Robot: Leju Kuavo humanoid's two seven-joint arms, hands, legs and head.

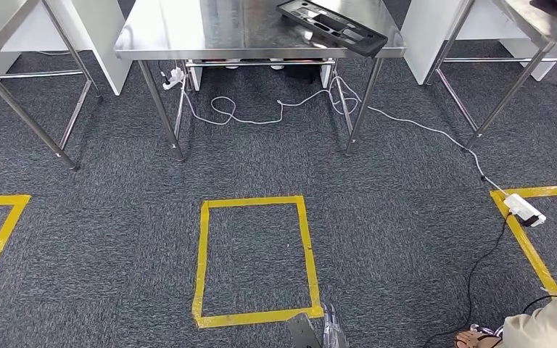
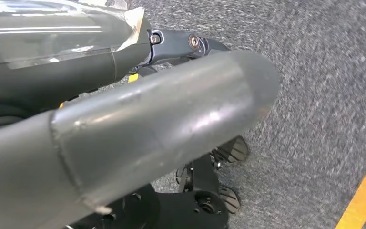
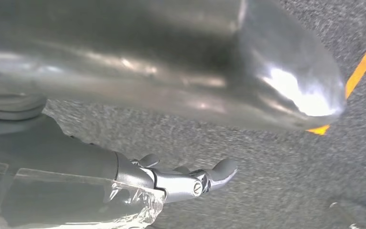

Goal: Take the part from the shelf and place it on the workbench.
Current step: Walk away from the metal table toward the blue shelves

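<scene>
The part, a long black moulded panel, lies flat on the steel workbench straight ahead of me, on its right half. Its long axis runs on a slant, from the far side of the top toward the near right corner, where its end reaches the front edge. I count one part and one workbench before me, with a steel table to either side.

My left hand hangs over the grey carpet, thumb and fingers extended, nothing in it. My right hand hangs likewise, fingers stretched out and loose, holding nothing. Both hands are well apart from the part, which sits far ahead and above them.

On the carpet, one full yellow tape square lies between me and the workbench, with partial squares at the left and the right. A white cable trails under the workbench to a white power strip. A person's trouser leg shows at the lower right.
</scene>
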